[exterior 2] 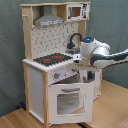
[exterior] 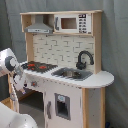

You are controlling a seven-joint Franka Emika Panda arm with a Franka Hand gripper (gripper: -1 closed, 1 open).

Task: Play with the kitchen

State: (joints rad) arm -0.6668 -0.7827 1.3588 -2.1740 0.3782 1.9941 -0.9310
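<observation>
Second exterior view shows the arm [exterior 2: 102, 54] close by the toy kitchen [exterior 2: 55, 70] on the floor, maybe reaching for the oven door [exterior 2: 69, 100] next, grip too hidden to tell.

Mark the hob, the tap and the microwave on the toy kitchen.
hob [exterior: 39, 65], first exterior view, black-red top.
tap [exterior: 84, 58], first exterior view, curved black spout.
microwave [exterior: 71, 23], first exterior view, door window.

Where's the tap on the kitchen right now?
In the first exterior view the black tap stands at the back of the sink, right of the hob, below the microwave.
</observation>
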